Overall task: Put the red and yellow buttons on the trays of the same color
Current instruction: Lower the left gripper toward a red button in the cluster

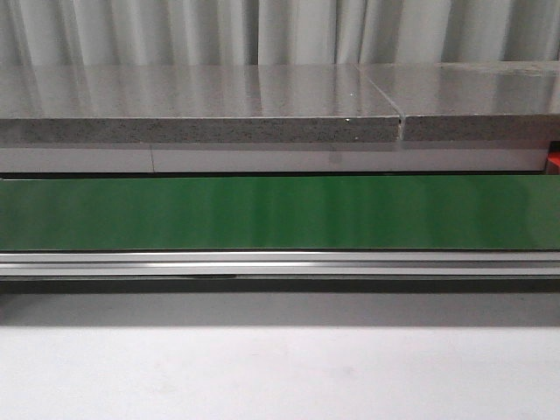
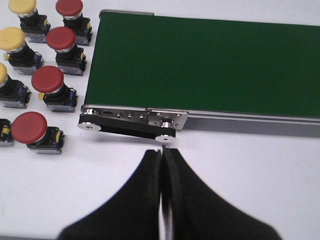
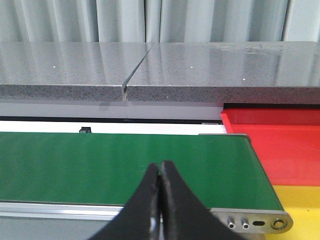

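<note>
Nothing picked yet: left gripper and right gripper both have their black fingers pressed together, holding nothing. Red mushroom-head push buttons and yellow mushroom-head ones sit in rows on the white table beside the end of the green conveyor belt; flat red tray and yellow tray lie at the belt's other end. Next, I'd say: left opens, drops over the nearest red button and gets it onto the belt.

Both the left pincer and right pincer are closed, fingers pressed together, empty.
</note>
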